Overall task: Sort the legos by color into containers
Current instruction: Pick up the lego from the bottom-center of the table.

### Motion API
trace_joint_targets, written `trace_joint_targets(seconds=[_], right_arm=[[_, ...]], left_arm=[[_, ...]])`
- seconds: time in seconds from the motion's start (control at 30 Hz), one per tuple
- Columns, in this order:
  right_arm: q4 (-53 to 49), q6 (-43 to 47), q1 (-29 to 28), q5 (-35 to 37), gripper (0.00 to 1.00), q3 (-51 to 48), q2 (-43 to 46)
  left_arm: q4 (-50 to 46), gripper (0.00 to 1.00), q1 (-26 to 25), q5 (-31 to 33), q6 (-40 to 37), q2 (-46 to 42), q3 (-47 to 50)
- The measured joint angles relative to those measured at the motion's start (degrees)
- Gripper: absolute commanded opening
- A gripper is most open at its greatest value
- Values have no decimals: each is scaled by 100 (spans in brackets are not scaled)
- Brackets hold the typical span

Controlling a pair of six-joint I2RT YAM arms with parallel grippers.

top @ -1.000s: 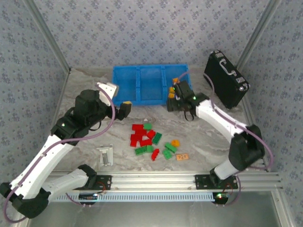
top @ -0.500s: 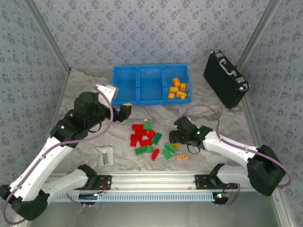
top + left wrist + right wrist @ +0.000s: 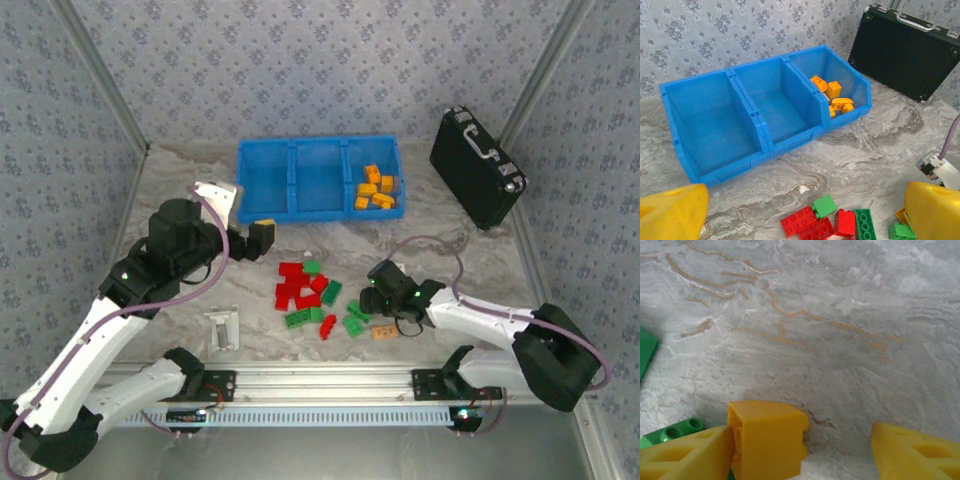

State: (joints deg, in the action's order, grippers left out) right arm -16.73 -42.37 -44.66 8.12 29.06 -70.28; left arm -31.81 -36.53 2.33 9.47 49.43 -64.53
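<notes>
Patterned grey wallpaper closes in a marbled worktop (image 3: 180, 300), and the sort on it looks roughly a third done. Near the left edge, the left gripper (image 3: 262, 236) hangs with its jaws spread wide and nothing between them, just short of the blue tray (image 3: 300, 213). A grey-white bracket (image 3: 222, 328) lies toward the near edge and is not part of the job. The tray sits along the far edge at the middle. Its left compartment (image 3: 262, 175) and middle compartment (image 3: 318, 175) are both bare, while the right compartment (image 3: 392, 155) holds a handful of orange-yellow legos (image 3: 375, 188). So that colour seems nearly finished, and neither red nor green has been started. At the centre of the worktop, a loose pile of red and green legos (image 3: 305, 290) waits, a dozen or so, well apart from the tray. Just right of the pile, the right gripper (image 3: 372, 292) is down at the surface with its jaws parted around a last orange-yellow brick (image 3: 767, 437). In the right wrist view, one finger touches the brick and the other stands clear of it, so the brick is not yet clamped. A pale-orange tag (image 3: 385, 331) lies just beside it, and a black case (image 3: 478, 168) stands by the far right corner. What is left, by my reckoning, is this brick and then all the reds and greens.
</notes>
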Motion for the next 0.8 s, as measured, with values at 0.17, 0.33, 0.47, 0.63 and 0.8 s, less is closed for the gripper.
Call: trace_joint_targets(seconds=[0.17, 0.33, 0.47, 0.63, 0.8], right_arm=[[151, 26, 15, 92, 54, 46, -328], [-50, 26, 11, 208, 48, 203, -503], [-111, 11, 2, 273, 42, 212, -509], [-243, 46, 26, 295, 38, 282, -498], [-339, 356, 435, 61, 32, 761, -647]], left_arm=[[-11, 100, -2, 0, 68, -24, 11], [-42, 100, -2, 4, 116, -87, 28], [-63, 100, -2, 17, 116, -155, 33], [-74, 100, -2, 28, 109, -127, 33], [-76, 100, -2, 39, 46, 26, 33]])
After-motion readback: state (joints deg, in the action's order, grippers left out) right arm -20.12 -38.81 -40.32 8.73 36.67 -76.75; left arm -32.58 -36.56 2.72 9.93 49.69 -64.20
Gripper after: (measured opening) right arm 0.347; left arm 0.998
